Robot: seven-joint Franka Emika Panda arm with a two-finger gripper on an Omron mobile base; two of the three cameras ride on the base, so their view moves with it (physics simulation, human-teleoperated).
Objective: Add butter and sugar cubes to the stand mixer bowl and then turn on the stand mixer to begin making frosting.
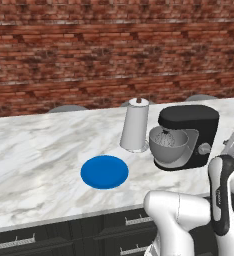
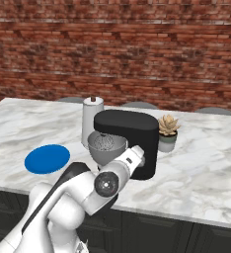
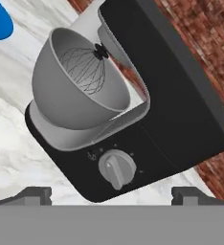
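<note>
The gripper (image 3: 112, 194) stands wide open and holds nothing, its 2 tips (image 3: 33, 194) just short of the silver knob (image 3: 116, 167) on the stand mixer (image 1: 191, 135), whose grey bowl (image 3: 75, 86) sits under the whisk (image 3: 85, 69), before the white roll (image 1: 135, 125) on the marble counter (image 1: 34, 150).

- arm (image 1: 189, 220): glossy white rounded shells, fat tubular links
- dark charcoal band down one link (image 1: 219, 200), faint small marking on it
- round dark joint cap (image 2: 106, 184), grey disc with small centre hub
- black curved cover (image 2: 63, 185) across the lower link
- white wrist segment (image 2: 132, 160) with small dark spots
- finger tips (image 3: 35, 195): small, dark grey, blocky
</note>
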